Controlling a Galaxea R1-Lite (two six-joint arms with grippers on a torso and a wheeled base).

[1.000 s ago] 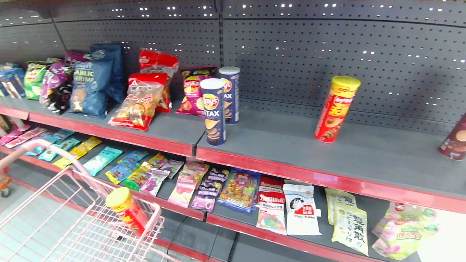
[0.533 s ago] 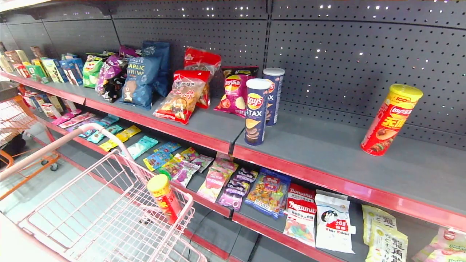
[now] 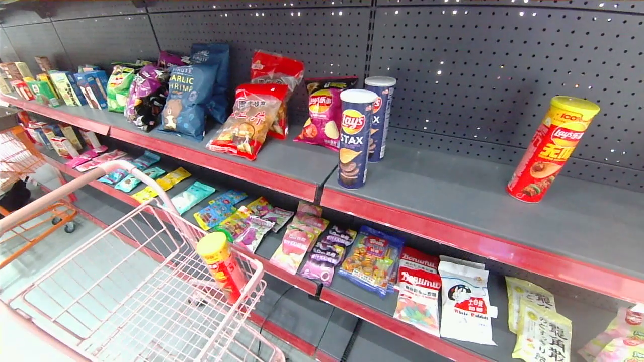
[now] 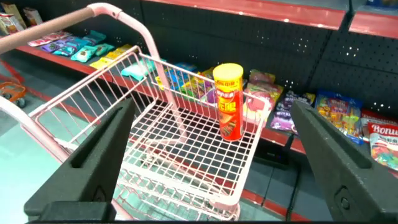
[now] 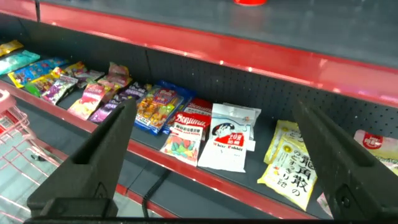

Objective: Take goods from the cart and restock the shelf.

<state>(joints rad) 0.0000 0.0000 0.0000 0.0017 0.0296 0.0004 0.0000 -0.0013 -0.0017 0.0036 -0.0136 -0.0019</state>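
One red can stands on the shelf toward its right end, a second red can waits upright in the cart corner nearest the shelf, unpicked, both arms' jaws apart, empty.

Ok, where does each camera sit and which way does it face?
Head view: on the head, facing forward and down at the shelf and pink cart.
Left wrist view: on that wrist, looking past the open left end effector at the red can in the cart.
Right wrist view: on that wrist, looking past the open right end effector at the white bag under the shelf.
Shared: head and left wrist, cart and can; head and right wrist, white bag.
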